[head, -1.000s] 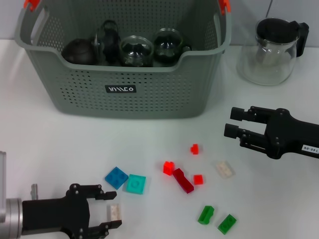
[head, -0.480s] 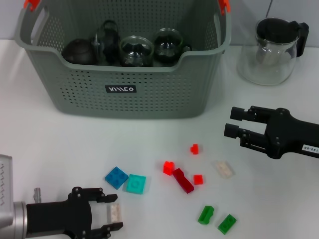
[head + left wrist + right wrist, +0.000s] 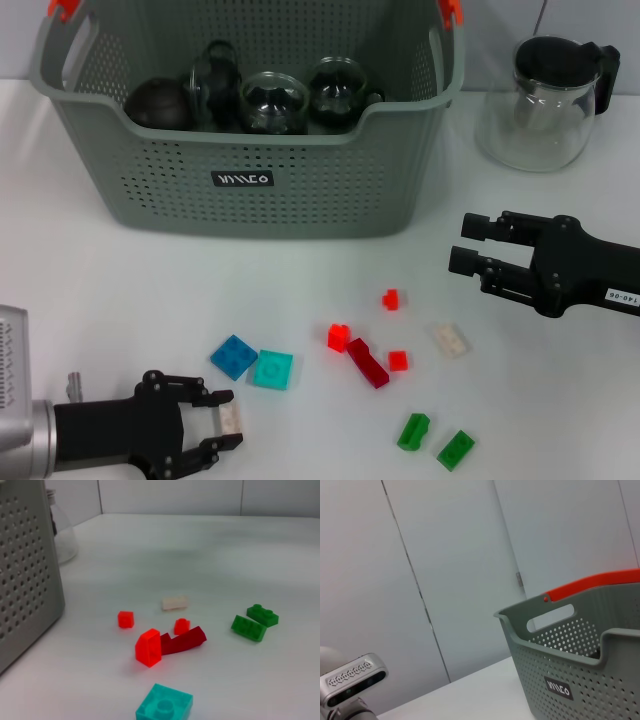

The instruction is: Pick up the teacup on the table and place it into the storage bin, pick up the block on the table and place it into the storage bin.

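At the head view's lower left, the left gripper clamps a white block. Lift it straight, then carry it over the storage bin at upper left. The right gripper hovers mid-right, fingers slightly apart.

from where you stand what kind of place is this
Probably a lab or test room set up for tabletop sorting: a plain white table against bare white wall panels, with a grey storage bin holding glass teaware and small toy blocks scattered in front.
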Controlling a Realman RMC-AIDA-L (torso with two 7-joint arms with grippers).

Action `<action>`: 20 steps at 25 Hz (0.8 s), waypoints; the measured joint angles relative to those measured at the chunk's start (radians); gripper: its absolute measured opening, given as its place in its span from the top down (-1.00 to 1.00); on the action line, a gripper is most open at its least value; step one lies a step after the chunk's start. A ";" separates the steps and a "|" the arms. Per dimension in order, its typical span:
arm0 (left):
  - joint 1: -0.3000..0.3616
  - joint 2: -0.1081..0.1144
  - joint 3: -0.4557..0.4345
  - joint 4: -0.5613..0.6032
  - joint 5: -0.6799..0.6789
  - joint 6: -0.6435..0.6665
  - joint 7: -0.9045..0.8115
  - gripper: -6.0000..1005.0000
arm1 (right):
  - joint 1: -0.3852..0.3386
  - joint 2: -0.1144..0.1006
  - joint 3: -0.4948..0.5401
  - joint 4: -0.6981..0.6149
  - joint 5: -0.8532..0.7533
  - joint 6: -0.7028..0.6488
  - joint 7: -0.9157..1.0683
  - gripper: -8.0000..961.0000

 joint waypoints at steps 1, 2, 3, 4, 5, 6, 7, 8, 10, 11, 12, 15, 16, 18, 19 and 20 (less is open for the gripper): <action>-0.001 0.000 0.000 0.000 0.000 -0.002 0.000 -0.01 | 0.000 0.000 0.000 0.000 0.000 0.000 0.000 -0.15; -0.001 0.000 0.000 0.000 0.000 -0.002 0.000 0.02 | 0.000 0.000 0.000 0.000 0.000 0.000 0.001 -0.15; -0.001 0.000 0.000 0.000 0.000 -0.002 0.000 0.05 | 0.000 0.000 0.000 0.000 0.000 0.000 0.001 -0.15; -0.001 0.000 0.000 0.000 0.000 0.000 -0.001 0.08 | 0.000 0.000 0.000 0.000 0.000 0.000 0.002 -0.15; -0.001 0.000 0.000 0.001 0.000 0.004 -0.001 0.11 | 0.000 0.000 0.000 0.000 0.000 -0.001 0.002 -0.15; -0.001 0.000 -0.002 0.005 -0.001 0.016 -0.001 0.14 | 0.000 0.000 0.000 0.000 0.000 -0.001 0.004 -0.15; 0.001 0.001 -0.009 0.011 -0.003 0.038 -0.001 0.17 | 0.000 0.000 0.000 0.000 0.000 -0.001 0.004 -0.15; 0.002 0.003 -0.018 0.020 -0.005 0.059 -0.001 0.17 | 0.000 0.000 0.000 0.000 0.000 -0.001 0.004 -0.15; 0.004 0.007 -0.055 0.046 -0.007 0.119 -0.004 0.17 | 0.000 0.000 0.000 0.000 0.000 -0.002 0.004 -0.15; 0.004 0.010 -0.078 0.057 -0.008 0.152 -0.009 0.17 | 0.000 0.000 0.000 0.000 0.000 -0.002 0.004 -0.15; 0.004 0.014 -0.104 0.067 -0.008 0.191 -0.016 0.17 | 0.000 0.000 0.000 0.000 0.000 -0.002 0.003 -0.15; -0.008 0.037 -0.195 0.084 -0.023 0.294 -0.051 0.17 | 0.000 0.000 0.000 0.000 0.000 -0.002 0.002 -0.15; -0.016 0.048 -0.238 0.086 -0.043 0.335 -0.078 0.17 | 0.000 0.000 0.000 0.000 0.000 -0.002 0.002 -0.15; -0.029 0.063 -0.302 0.086 -0.087 0.381 -0.133 0.17 | 0.000 0.001 0.000 0.000 0.000 -0.002 0.001 -0.15; -0.039 0.070 -0.329 0.087 -0.127 0.396 -0.186 0.17 | 0.000 0.001 0.000 0.000 0.000 -0.002 0.000 -0.15; -0.049 0.075 -0.342 0.091 -0.163 0.403 -0.235 0.17 | 0.000 0.002 0.000 0.000 0.000 -0.002 0.000 -0.15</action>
